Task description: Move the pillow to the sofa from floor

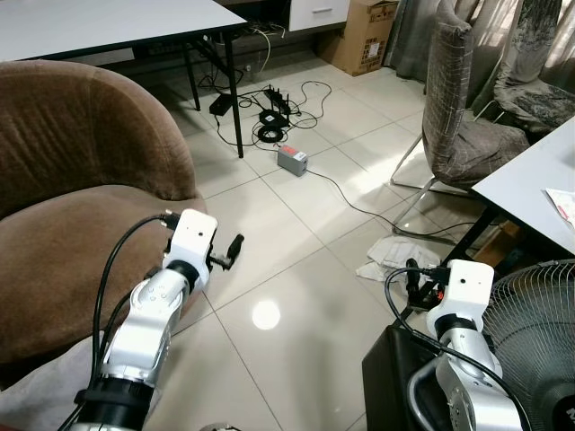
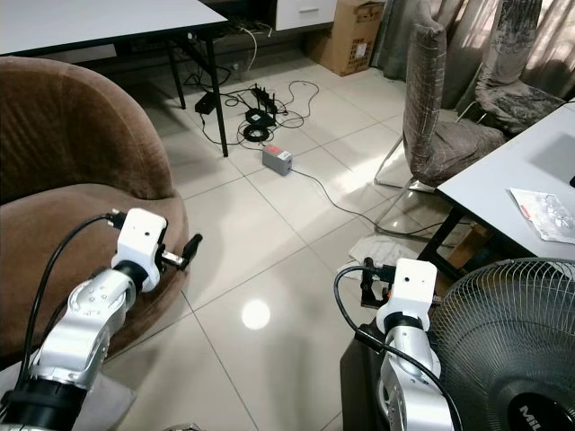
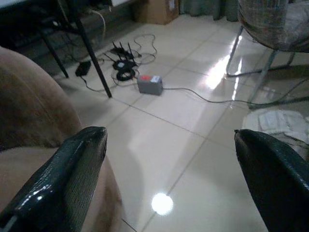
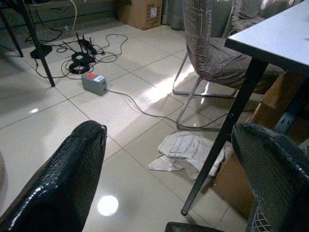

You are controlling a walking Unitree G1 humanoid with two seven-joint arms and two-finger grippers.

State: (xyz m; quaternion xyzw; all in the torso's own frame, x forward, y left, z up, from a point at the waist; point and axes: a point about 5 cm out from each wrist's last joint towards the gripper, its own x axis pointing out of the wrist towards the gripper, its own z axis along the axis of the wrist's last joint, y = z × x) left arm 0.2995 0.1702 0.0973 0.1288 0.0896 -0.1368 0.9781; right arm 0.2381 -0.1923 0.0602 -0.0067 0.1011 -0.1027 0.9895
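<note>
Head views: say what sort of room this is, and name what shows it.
Likely a living room used as a workspace. A brown sofa stands on the tiled floor, white tables and a fabric chair stand around it, and a router with cables lies near one of the tables.
</note>
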